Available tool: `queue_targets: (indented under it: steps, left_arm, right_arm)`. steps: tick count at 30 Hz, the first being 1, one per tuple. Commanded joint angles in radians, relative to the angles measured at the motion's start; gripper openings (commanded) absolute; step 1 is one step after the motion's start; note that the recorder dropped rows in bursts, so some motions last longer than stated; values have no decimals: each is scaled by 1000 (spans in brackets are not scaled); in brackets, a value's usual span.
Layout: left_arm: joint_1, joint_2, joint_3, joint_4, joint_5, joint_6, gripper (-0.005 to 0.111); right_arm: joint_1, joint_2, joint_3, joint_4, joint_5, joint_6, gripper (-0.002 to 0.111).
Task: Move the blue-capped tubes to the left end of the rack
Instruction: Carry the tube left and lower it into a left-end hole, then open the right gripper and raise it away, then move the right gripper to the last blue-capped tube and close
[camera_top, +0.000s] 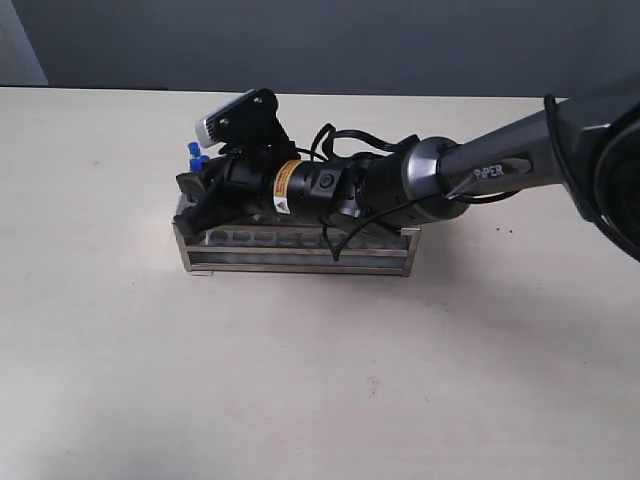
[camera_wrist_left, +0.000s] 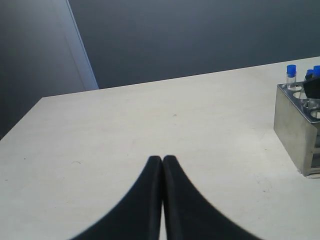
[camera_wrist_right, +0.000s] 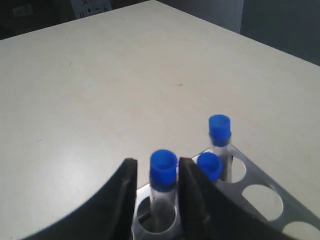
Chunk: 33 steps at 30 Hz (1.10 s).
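Our right gripper (camera_wrist_right: 157, 161) sits slightly parted around a thin clear blue-capped tube (camera_wrist_right: 163, 172) at the left end of the shiny steel rack (camera_top: 300, 262), so we'd lift straight up, sparing its neighbours (camera_wrist_right: 219, 130).

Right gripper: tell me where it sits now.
Exterior view: the right gripper is over the rack's left end, straddling one blue-capped tube beside two others.

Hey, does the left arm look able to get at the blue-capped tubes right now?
Probably not cleanly. The tubes sit at the rack end facing the left gripper, but the right arm lies along the rack, its jaws either side of one tube and close beside the other two.
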Motion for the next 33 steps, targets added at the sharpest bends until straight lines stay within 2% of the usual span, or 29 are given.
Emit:
queue_targets:
  steps: [1,7,14,20,25,33]
  left_arm:
    - [-9,4,-2,0,-13,-3,0]
    - [-9,4,-2,0,-13,-3,0]
    - [-9,4,-2,0,-13,-3,0]
    - [-9,4,-2,0,-13,-3,0]
    - [-9,4,-2,0,-13,-3,0]
    - [-9,4,-2,0,-13,-3,0]
  right_arm:
    - [-1,-8,-6,-11,-11,11,43]
    - [-3,-141,-4,-11,42,24,44]
    - [-16,-355,24,-18,257,-137,40]
    - [-148,-467,245,84,115,-142,41]
    - [-246,-455,404,202,1,-202,41]
    - [-271,-344,421,184,-25,-207,54]
